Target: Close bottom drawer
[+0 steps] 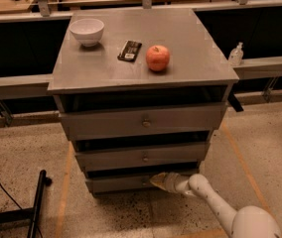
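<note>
The grey cabinet (143, 68) has three drawers. The bottom drawer (118, 183) is the lowest and slimmest panel, just above the floor, with its front close to flush with the drawer above. My gripper (157, 180) sits at the end of the white arm (215, 205) that comes in from the lower right. Its tip rests against the front of the bottom drawer, near the centre where the knob is. The knob itself shows just left of the gripper's tip.
On the cabinet top are a white bowl (87, 31), a dark flat packet (130, 50) and a red apple (158, 58). A black stand leg (35, 209) lies on the floor at left. A bottle (236, 54) stands on the rail at right.
</note>
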Controlling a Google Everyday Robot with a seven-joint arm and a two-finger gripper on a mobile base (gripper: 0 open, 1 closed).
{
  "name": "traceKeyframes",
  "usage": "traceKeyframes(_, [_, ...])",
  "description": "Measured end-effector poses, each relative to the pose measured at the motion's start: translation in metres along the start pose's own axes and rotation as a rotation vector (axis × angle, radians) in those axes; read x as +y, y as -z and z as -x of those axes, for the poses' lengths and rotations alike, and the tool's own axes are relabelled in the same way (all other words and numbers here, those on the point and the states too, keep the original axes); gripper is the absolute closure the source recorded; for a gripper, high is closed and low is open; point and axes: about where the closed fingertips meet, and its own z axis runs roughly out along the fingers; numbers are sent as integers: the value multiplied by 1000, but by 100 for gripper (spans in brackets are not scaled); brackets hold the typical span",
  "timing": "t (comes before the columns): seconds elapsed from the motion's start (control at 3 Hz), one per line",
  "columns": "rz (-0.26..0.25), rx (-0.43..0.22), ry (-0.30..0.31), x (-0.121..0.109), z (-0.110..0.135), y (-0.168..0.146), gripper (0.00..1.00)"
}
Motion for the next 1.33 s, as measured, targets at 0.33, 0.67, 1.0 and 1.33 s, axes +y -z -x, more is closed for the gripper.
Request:
traceKeyframes(0.33, [0, 0, 0, 0, 0, 0, 62])
traceKeyframes(0.67, [0, 0, 0, 0, 0, 0, 64])
traceKeyframes(1.0, [49, -35, -28, 29, -23, 18, 85])
traceKeyframes(1.33, [125, -90, -94, 87, -79, 60, 100])
